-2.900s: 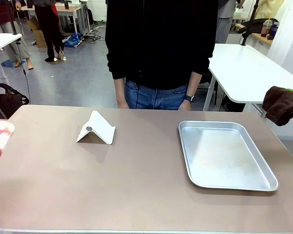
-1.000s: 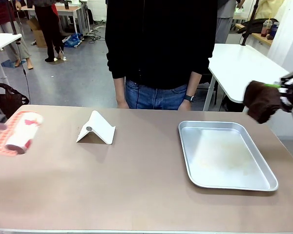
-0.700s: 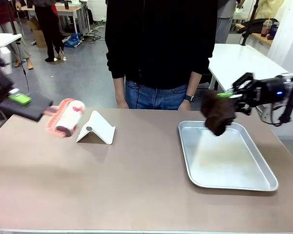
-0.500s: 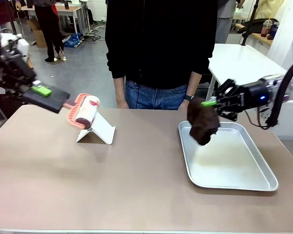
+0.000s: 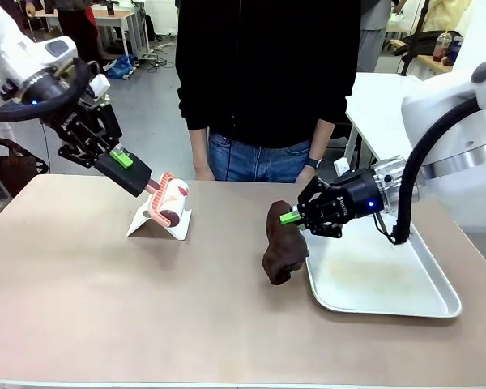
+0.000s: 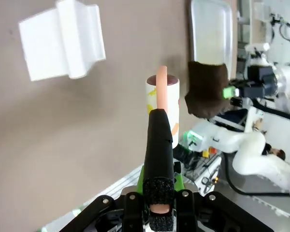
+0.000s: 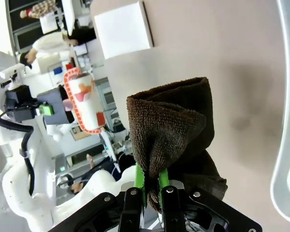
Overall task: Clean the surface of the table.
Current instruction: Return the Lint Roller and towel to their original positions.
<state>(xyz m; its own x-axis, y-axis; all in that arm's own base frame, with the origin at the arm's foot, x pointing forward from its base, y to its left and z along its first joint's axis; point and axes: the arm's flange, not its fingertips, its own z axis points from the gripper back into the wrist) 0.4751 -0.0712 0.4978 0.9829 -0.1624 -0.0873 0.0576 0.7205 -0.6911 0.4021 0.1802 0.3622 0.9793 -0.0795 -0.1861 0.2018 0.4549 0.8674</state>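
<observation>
Both arms have swung in from the table's ends toward its middle since the earlier frames; the cloth (image 5: 283,251) that hung over the tray (image 5: 405,304) half a second ago now dangles past the tray's left rim, its lower end at or just above the table (image 5: 146,324), which spreads tan and bare across the near foreground. Right gripper (image 5: 291,217) is clenched on the cloth's top fold; the right wrist view shows the green pads (image 7: 139,186) pinching it tight. Farther back on the left, the left gripper (image 5: 123,158) grasps the pink handle of the lint roller (image 5: 168,203), whose drum hangs just above the white stand (image 5: 158,217); whether they touch I cannot tell. Beyond the far edge stands a person (image 5: 267,81), hands low.

To wipe well, I judge the cloth should be lowered until it lies flat on the top, then pressed and dragged in overlapping strokes, staying off the tray rim; the roller needs its drum level on the surface and clear of the stand before rolling.
</observation>
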